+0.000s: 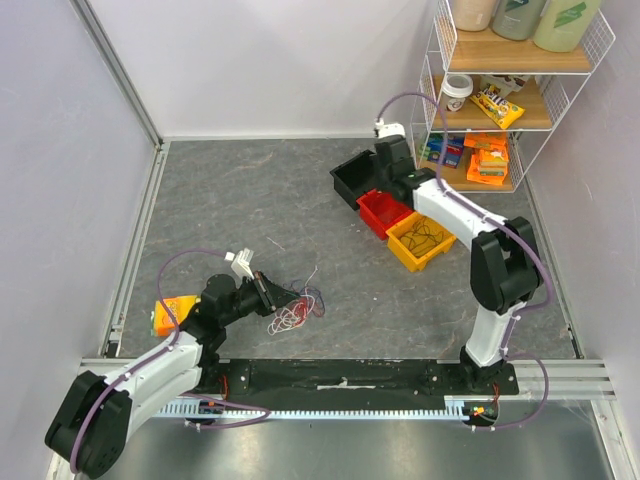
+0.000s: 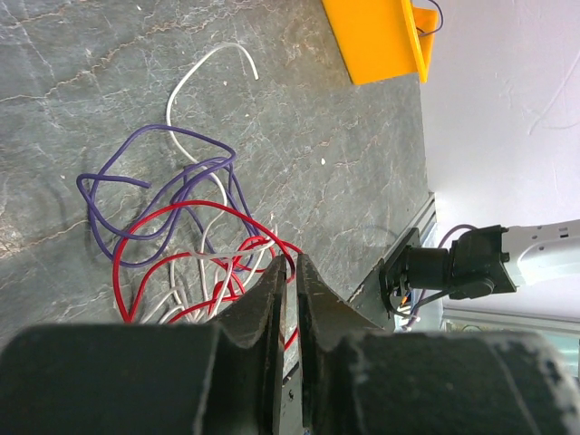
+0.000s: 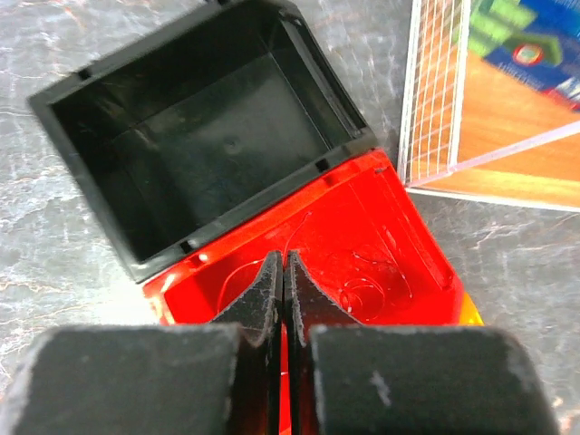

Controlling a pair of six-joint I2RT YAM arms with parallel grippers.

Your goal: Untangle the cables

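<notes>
Left pincer grips cables; sorting unfinished

Grey marbled worktop, white walls. Loose strands already seem to lie in the red bin and yellow bin. White, red and purple ones lie knotted, one red strand clamped. Right pincer, pressed together and empty, hovers above the red bin.

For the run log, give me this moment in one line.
left claw: shut on cables | right claw: shut, above red bin | cables: tangled
</notes>
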